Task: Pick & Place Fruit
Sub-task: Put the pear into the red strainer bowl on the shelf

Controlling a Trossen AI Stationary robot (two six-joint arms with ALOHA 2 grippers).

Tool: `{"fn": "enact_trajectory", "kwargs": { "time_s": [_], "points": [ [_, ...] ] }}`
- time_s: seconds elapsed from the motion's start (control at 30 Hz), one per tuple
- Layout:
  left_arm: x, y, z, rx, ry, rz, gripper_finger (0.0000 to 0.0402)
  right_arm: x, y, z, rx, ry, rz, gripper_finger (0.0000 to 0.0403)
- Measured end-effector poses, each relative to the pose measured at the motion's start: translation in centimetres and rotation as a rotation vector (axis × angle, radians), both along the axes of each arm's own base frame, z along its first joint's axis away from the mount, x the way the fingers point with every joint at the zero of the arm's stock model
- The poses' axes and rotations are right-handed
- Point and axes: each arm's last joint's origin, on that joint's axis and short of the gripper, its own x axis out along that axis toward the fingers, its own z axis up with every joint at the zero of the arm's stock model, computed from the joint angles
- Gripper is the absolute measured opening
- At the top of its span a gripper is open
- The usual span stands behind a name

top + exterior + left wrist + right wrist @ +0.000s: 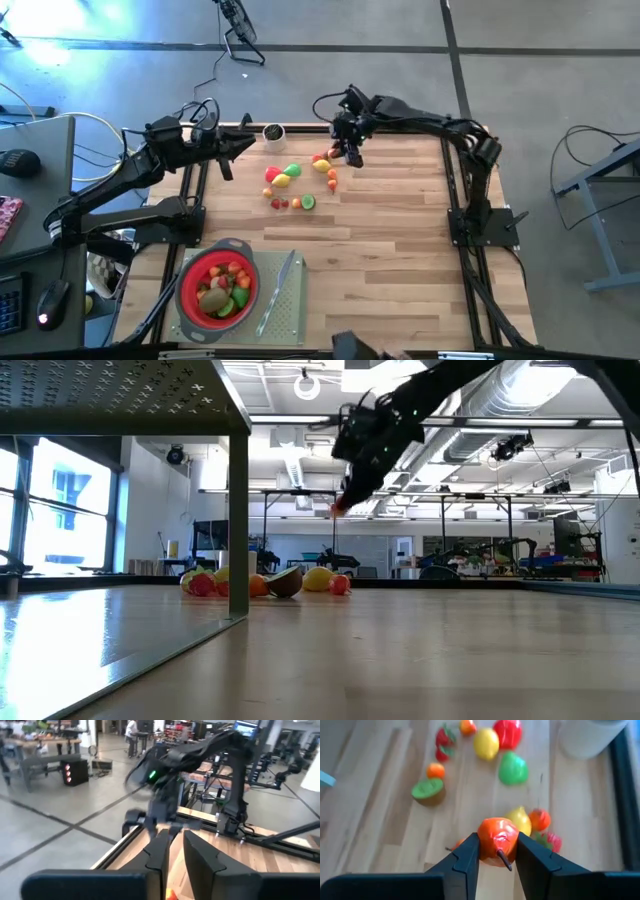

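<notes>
Gripping an orange fruit (497,842), right gripper (497,851) hangs above table (400,220)

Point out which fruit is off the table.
The orange fruit with a dark stem, clamped in the right gripper; the other loose fruits lie on the table.

My right gripper (496,851) is up off the table, fingers pinched on an orange fruit (497,842); left gripper (228,160) just hanging out at the far-left edge, fingers near-closed.
</notes>
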Motion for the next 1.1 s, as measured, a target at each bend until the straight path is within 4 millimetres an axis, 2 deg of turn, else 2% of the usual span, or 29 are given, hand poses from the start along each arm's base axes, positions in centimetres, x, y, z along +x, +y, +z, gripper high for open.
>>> {"fn": "enact_trajectory", "kwargs": {
  "time_s": [0.13, 0.33, 0.5, 0.63, 0.8, 0.9, 1.1],
  "points": [
    [0.4, 0.4, -0.2, -0.032, 0.008, 0.036, 0.0098, -0.5, 1.0, 2.7, -0.032, -0.068, 0.0, 0.01],
    [1.6, 1.1, -0.5, -0.051, 0.005, 0.039, 0.0185, -0.9, 2.7, 6.9, -0.108, -0.225, 0.006, 0.0102],
    [3.0, 2.0, 0.3, 0.004, -0.088, 0.037, 0.0237, -1.2, 4.2, 10.1, -0.142, -0.359, -0.006, 0.0101],
    [4.3, 2.8, 1.0, -0.003, -0.217, 0.027, 0.0249, -1.4, 5.7, 12.3, -0.149, -0.462, -0.002, 0.0102],
    [5.7, 3.6, 1.2, -0.132, -0.368, -0.018, 0.0251, -1.2, 7.9, 14.6, -0.144, -0.594, 0.017, 0.0101],
    [6.6, 3.9, 0.9, -0.21, -0.394, -0.105, 0.0251, -0.8, 9.3, 15.7, -0.153, -0.671, 0.028, 0.0101],
    [7.8, 4.1, 0.4, -0.308, -0.383, -0.302, 0.0251, 0.3, 11.9, 16.4, -0.203, -0.737, 0.011, 0.0102]
  ]
}}
